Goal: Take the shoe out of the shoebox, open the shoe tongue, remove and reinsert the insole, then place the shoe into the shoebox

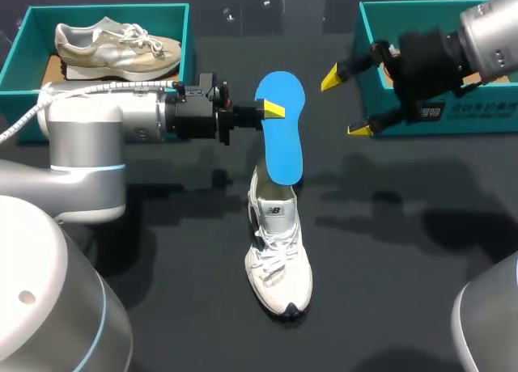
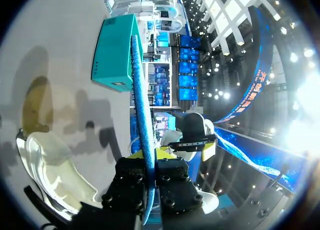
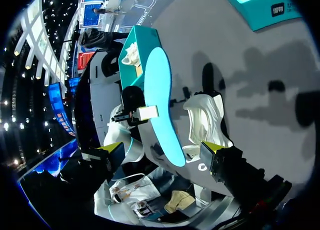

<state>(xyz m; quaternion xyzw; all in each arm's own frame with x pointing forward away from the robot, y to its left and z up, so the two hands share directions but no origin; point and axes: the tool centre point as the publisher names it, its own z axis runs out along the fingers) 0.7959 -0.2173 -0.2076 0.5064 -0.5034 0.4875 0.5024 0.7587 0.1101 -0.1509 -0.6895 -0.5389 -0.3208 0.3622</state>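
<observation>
Our left jaws grip the blue insole (image 1: 282,137) just above the white sneaker (image 1: 279,259) — our right jaws hang open, off to the sneaker's right.

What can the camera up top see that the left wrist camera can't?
Only the head view shows the tan shoe lying in the left box, and the whole flat shape of the insole. Only the left wrist view shows the insole edge-on, pinched between both fingers of the left gripper. Both show the blue insole, the white shoe on the table and the right box.
</observation>
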